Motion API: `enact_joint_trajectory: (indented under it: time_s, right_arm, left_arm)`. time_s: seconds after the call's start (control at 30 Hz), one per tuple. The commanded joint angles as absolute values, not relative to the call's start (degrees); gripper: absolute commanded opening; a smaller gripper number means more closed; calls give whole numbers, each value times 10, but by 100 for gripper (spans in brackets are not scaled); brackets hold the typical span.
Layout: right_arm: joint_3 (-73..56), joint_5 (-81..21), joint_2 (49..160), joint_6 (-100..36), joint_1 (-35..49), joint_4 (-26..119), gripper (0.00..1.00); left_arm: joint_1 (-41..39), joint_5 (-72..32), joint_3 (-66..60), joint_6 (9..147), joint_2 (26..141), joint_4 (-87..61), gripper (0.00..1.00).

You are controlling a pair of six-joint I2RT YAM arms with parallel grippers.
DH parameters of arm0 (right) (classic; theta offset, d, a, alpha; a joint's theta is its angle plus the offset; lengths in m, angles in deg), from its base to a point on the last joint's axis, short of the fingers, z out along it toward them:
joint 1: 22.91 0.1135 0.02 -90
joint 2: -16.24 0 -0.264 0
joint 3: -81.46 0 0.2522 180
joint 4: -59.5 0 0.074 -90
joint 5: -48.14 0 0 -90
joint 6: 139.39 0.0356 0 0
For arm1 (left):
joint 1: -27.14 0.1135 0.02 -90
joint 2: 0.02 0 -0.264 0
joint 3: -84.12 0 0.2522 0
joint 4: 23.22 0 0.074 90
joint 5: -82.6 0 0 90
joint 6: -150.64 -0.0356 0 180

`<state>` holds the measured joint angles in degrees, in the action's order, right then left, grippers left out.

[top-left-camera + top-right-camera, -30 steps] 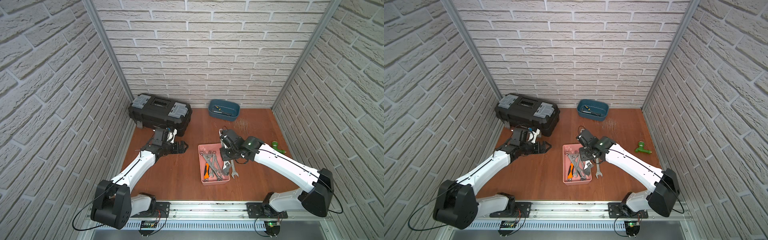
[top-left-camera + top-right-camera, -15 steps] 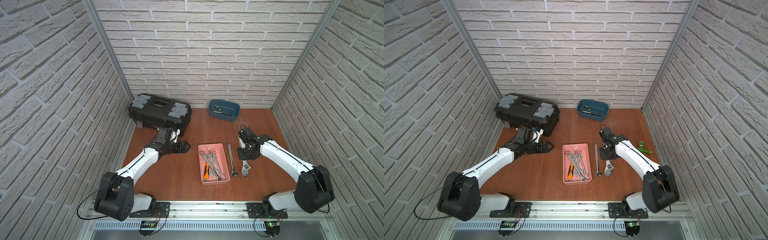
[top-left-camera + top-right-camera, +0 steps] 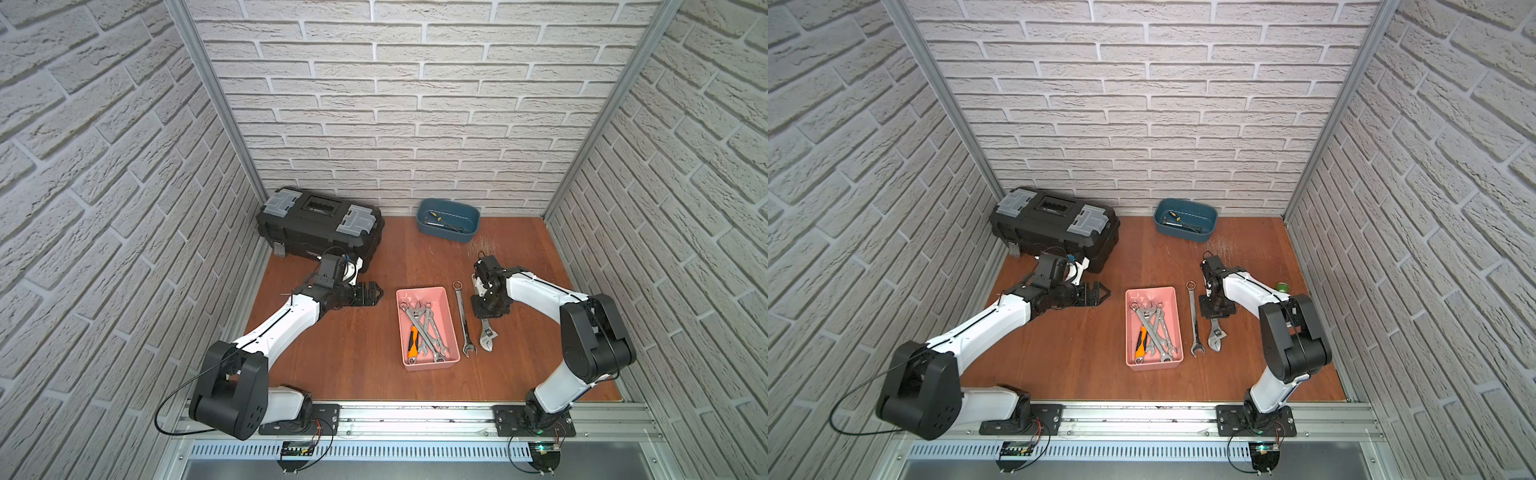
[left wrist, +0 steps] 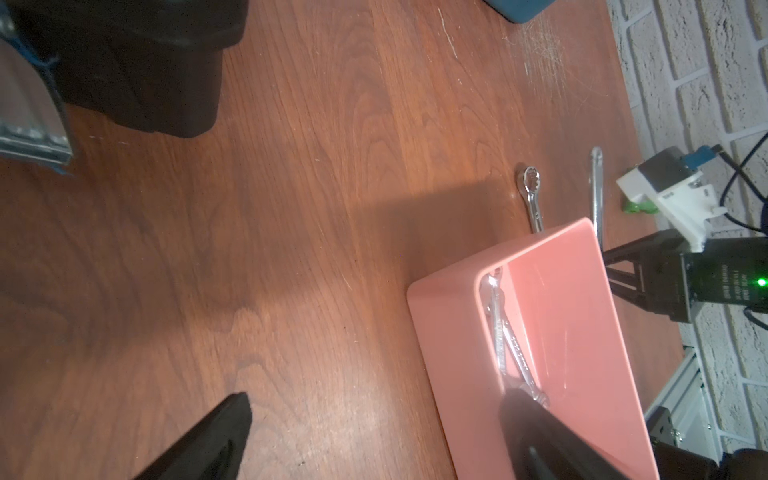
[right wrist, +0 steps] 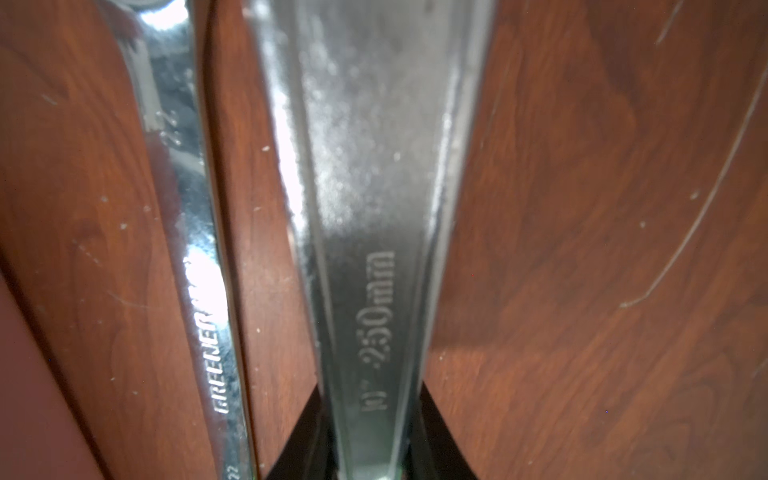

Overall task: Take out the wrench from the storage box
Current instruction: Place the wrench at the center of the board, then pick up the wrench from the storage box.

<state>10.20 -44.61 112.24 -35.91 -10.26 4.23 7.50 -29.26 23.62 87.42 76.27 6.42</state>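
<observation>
Right of centre, the right arm is folded elbow-high, its right gripper pointing straight down, clamped on the adjustable wrench just right of the pink storage box. The left arm stretches low, with the left gripper gaping wide at centre-left.

storage box: 1
wrenches in box: at least 3, overlapped
loose on table, box's 3 o'clock: 2, combination wrench and adjustable wrench
orange-handled tool: 1
black toolbox: 1
blue tub: 1
</observation>
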Motion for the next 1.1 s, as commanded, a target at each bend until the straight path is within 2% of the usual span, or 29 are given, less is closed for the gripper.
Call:
enact_joint_trajectory:
  time_s: [0.0,0.47,0.73,0.87,1.07]
  right_arm:
    - [105,-447,1130,-359,-107,62,19]
    - [99,-441,1148,-332,-108,41,36]
    - [60,-437,1088,-323,-100,1,38]
    - [19,-430,1027,-310,-51,-31,39]
    - [-9,-427,977,-273,89,-34,41]
  left_arm:
    - [72,-287,221,871,768,52,98]
    - [72,-291,216,863,777,56,98]
    - [73,-289,215,862,770,61,98]
    - [76,-287,216,857,757,75,98]
    - [89,-290,228,853,738,83,98]
